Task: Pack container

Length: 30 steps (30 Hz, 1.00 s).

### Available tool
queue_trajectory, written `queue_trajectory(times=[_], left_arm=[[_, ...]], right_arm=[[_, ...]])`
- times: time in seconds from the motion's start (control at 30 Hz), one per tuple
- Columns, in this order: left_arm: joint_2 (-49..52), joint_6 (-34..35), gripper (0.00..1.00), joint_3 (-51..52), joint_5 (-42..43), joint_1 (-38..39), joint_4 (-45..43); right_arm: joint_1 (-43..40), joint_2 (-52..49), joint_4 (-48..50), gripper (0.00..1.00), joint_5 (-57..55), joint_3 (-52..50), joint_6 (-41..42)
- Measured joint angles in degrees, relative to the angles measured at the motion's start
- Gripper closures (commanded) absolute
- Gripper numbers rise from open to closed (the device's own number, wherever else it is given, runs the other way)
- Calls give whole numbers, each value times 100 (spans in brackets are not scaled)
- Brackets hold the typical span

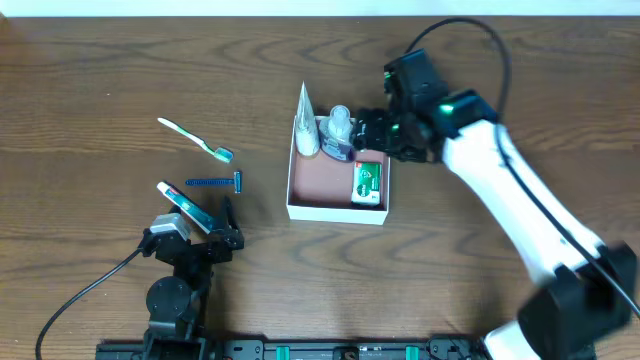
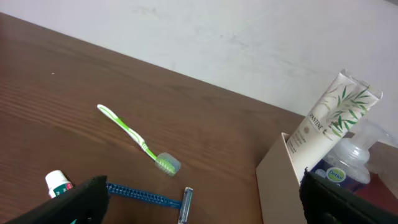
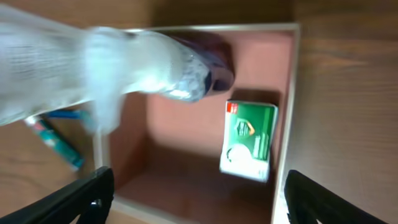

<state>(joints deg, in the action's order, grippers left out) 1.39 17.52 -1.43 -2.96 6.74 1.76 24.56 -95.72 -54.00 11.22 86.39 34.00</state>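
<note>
The container (image 1: 335, 212) is a square shallow box with white walls and a pinkish-brown floor, standing mid-table. In it stand a white tube (image 1: 306, 125) and a pump bottle (image 1: 340, 127) at the far side, and a green-and-white carton (image 1: 368, 182) lies at its right. My right gripper (image 1: 362, 140) hovers over the container's far right part, open, with the pump bottle, the box floor (image 3: 186, 155) and the carton (image 3: 249, 140) below its fingers. My left gripper (image 1: 200, 232) rests low at the front left, open and empty, facing the razor (image 2: 149, 197).
Left of the container lie a green toothbrush (image 1: 195, 138), a blue razor (image 1: 215, 182) and a small toothpaste tube (image 1: 183, 205), the last right by my left gripper's finger. The container's left wall (image 2: 280, 180) rises at the right of the left wrist view.
</note>
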Motion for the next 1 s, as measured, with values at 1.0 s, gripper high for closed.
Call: queue_trajectory(times=[1.0], left_arm=[[0, 2, 2, 0, 0, 0, 0]], right_arm=[[72, 647, 417, 11, -758, -2404, -664]])
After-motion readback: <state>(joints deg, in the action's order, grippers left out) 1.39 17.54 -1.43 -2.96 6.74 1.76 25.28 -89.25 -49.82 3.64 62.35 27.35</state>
